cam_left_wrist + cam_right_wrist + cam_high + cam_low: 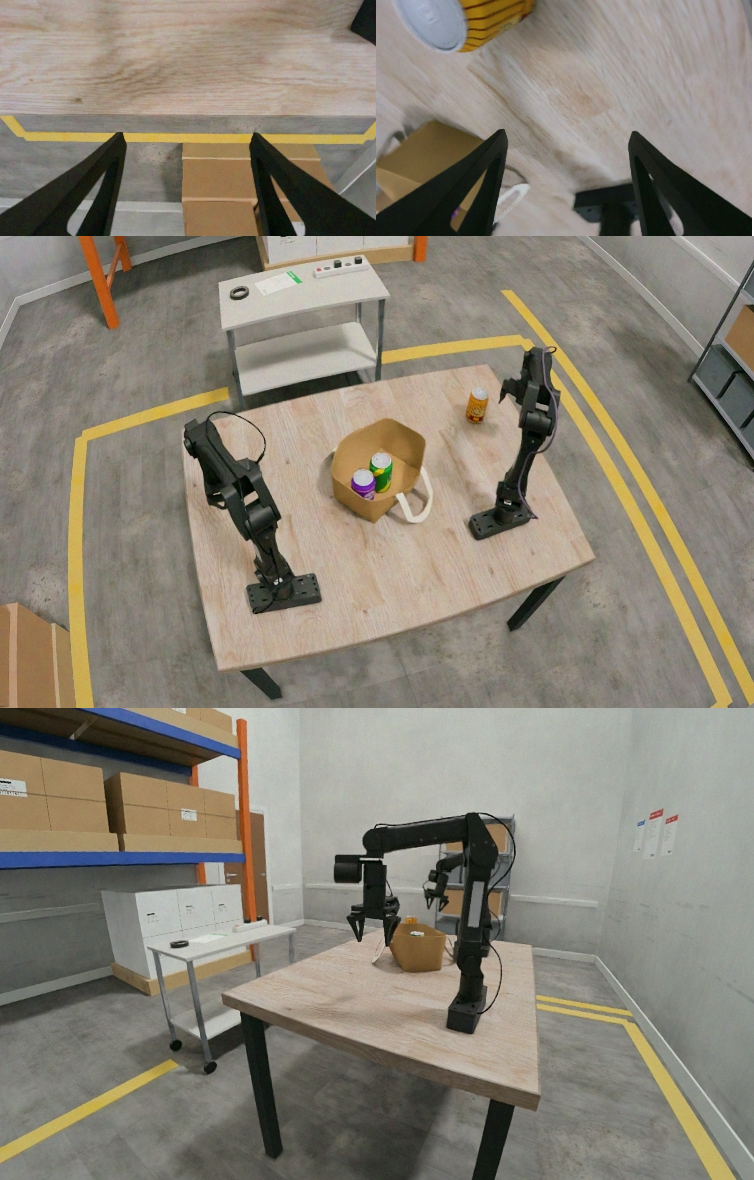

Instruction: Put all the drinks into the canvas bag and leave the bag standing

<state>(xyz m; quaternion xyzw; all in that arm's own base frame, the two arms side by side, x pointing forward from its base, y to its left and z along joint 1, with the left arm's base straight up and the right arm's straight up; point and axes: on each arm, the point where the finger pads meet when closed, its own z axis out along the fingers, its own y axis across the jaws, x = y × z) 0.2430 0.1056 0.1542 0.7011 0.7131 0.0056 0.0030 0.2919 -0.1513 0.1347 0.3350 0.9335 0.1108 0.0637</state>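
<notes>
Brown paper-like walls stand up around the bag, open at the top on the table. Inside the bag I see the purple can and the green can, side by side. Outside it, well apart from the bag and farther from my arm bases, the orange can stands upright on the table. A white handle loops out from the bag on my right arm's side. My right gripper is open with nothing between its fingers, raised near the orange can. My left gripper is open too, grasping nothing, pointing down on the other side of the bag, well apart from it.
</notes>
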